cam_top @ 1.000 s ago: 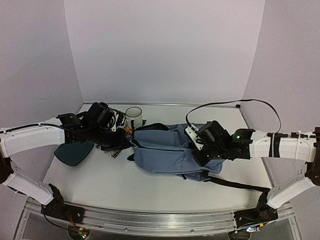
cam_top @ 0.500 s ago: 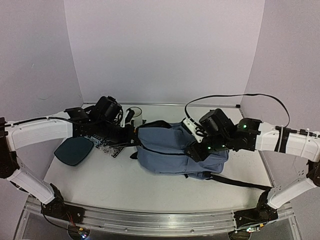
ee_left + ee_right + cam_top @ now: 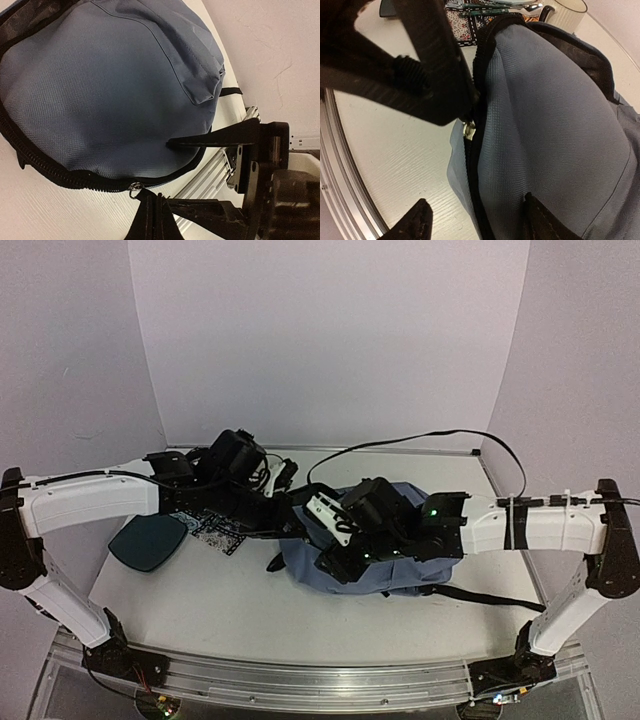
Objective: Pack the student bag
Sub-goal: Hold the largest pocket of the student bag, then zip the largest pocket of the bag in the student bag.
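The bag (image 3: pixel 300 565) lies lengthwise left to right, its zipper opening facing left. The left gripper (image 3: pixel 150 200) pinches the zipper pull (image 3: pixel 134 188). The right gripper (image 3: pixel 475 202) has its jaws spread over the fabric.

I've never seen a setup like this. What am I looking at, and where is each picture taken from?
Two robot arms, the left arm and the right arm, are bolted to a table. One picture looks down from above; the other two come from a camera on each wrist. On the table are a blue-grey student bag, a dark teal tray, a patterned flat item and a white cup. The left jaws are shut on the bag's zipper pull; the right jaws stand open over the bag, holding nothing.
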`<state>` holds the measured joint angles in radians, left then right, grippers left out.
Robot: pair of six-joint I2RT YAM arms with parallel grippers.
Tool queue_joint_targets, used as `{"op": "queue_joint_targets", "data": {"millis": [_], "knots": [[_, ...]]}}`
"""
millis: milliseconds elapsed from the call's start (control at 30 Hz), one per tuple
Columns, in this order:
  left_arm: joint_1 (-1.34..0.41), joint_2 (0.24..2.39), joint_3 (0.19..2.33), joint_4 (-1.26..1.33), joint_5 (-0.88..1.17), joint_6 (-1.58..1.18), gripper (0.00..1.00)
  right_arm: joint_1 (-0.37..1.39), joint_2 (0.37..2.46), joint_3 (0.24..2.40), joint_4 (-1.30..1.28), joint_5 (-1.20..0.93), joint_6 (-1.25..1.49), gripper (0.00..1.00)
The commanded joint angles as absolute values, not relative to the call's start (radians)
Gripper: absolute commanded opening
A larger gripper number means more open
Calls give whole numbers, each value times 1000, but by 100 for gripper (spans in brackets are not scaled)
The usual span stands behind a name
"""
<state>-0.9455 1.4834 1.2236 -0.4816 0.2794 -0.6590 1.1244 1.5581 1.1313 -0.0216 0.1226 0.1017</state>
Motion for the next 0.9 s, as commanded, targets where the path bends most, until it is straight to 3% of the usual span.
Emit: {"op": "queue_joint_targets", "data": {"millis": [0,33,100,133,200,600,867], "knots": [[-950,1428,1288,-350,317,-655,0,1134,1604,1188,44,136,79,54],[-948,1412,1270,-351,285,-655,0,1134,1610,1186,42,129,79,39],[-946,1400,1251,-352,258,-658,0,1134,1602,1179,41,113,84,27],[-933,1390,1238,-356,247,-668,0,1134,1586,1165,37,89,92,11],[-907,1388,1224,-366,248,-679,0,1136,1563,1153,11,69,100,0],[-666,1441,1190,-429,257,-627,0,1136,1348,994,-182,40,139,0],[-550,1497,1170,-447,230,-537,0,1136,1144,899,-292,238,171,0]]}}
